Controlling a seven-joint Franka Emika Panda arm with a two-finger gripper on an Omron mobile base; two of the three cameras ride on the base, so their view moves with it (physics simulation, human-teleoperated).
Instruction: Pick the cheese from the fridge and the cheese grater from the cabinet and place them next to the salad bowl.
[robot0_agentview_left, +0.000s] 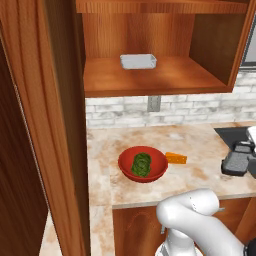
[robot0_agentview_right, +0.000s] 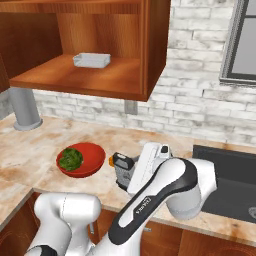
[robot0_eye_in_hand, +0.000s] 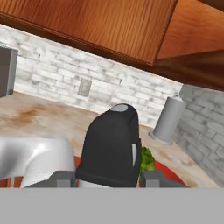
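Marble counter (robot0_agentview_left: 200, 135) under white brick wall (robot0_agentview_right: 200, 95) holds salad bowl (robot0_agentview_left: 143, 164).

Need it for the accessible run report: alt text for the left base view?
A red salad bowl of greens sits on a beige counter with an orange cheese wedge touching its right rim. Above, an open wooden cabinet holds a white tray.
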